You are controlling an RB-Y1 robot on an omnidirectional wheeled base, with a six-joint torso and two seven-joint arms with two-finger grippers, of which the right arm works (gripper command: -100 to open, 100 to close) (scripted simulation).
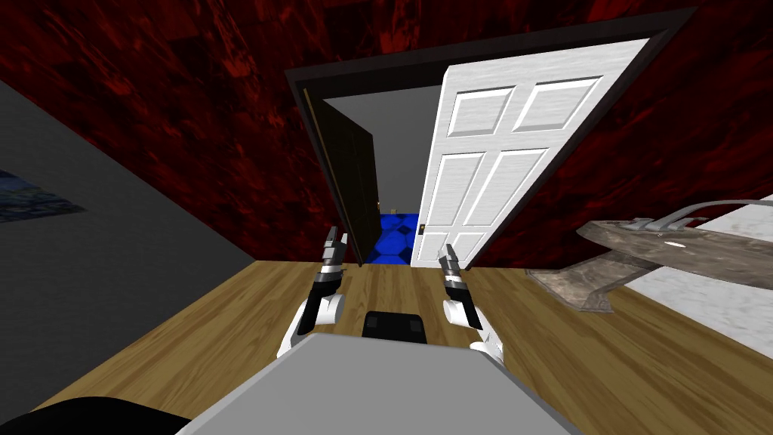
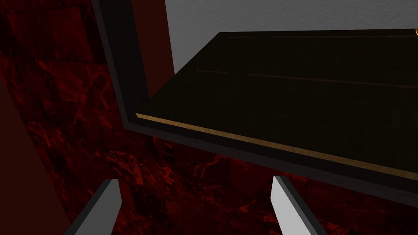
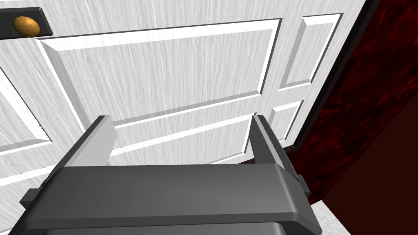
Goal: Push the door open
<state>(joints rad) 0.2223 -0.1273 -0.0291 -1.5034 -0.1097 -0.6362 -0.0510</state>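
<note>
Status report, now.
Both open: left gripper at the frame, right gripper facing white door. Dark door swung inward, white door in frame, gap between. Nothing blocking.

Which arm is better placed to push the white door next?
Right: the right claw faces the white door squarely. The left claw points at the red wall beside the dark door.
</note>
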